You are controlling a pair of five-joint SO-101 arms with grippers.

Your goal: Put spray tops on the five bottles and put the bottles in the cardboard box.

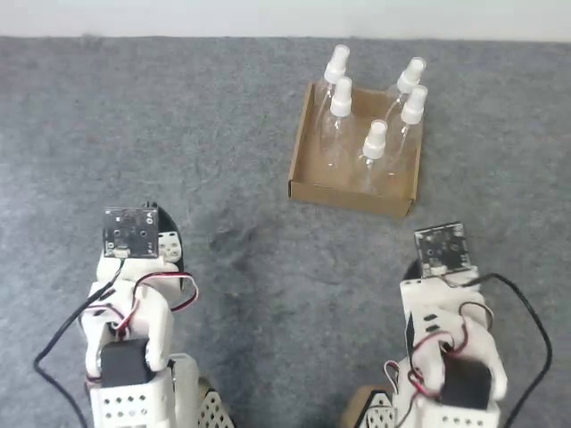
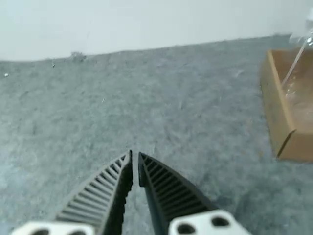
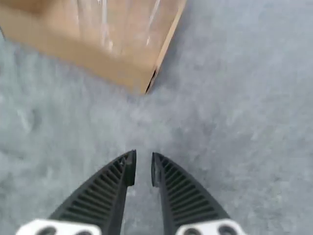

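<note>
Bottles (image 1: 371, 168), five in number, stand upright inside the cardboard box (image 1: 351, 195), which sits on the grey bench (image 1: 178, 125) ahead of the right arm. Each bottle carries a white spray top (image 1: 342, 96). Left pincer (image 2: 135, 159): fingers almost together with a thin gap, holding nothing, over bare bench well apart from the box. Right pincer (image 3: 143, 160): narrow gap, holding nothing, near the box's front corner.

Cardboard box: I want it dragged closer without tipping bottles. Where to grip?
Probably pinch the near wall of the cardboard box from above, towards its left corner: that rim is thin and upright, and the bottles stand back from it there.
</note>
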